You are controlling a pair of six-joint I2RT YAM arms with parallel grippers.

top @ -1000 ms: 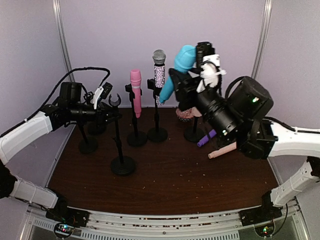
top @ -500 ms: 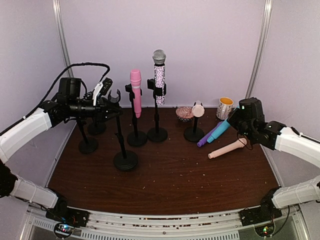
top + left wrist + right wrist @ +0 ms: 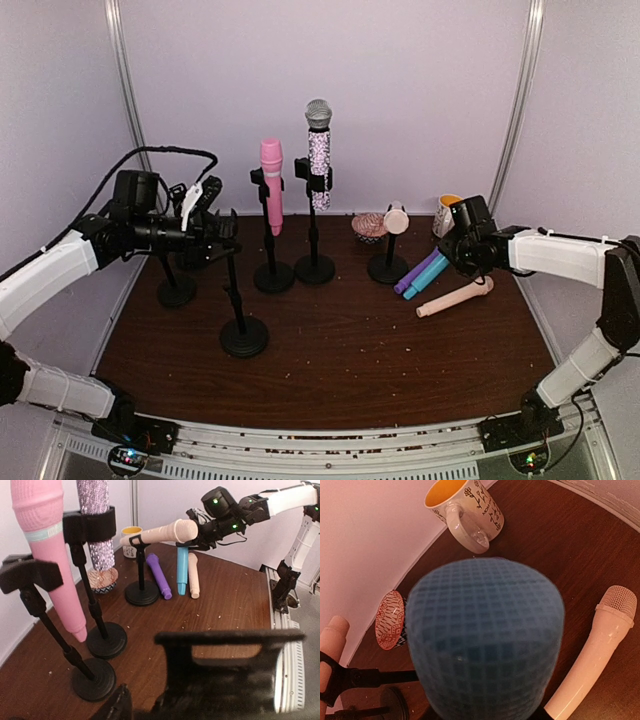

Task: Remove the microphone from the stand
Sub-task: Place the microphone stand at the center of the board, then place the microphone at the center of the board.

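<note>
right pincer [image 3: 455, 252] is clamped on the blue mic [image 3: 485, 640], tail angled down ahead of it beside the purple mic [image 3: 161, 577], so looks like the set-down step; next it just needs to let go.

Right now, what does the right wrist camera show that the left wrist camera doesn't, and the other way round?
Only the right wrist: the mesh head of the blue microphone, close up, filling the lower middle of the frame. Only the left wrist: the pink microphone and the sparkly microphone upright in stand clips, the purple microphone on the table, the blue one's handle. Both: the mug, the patterned bowl, the cream microphone lying on the table.
</note>
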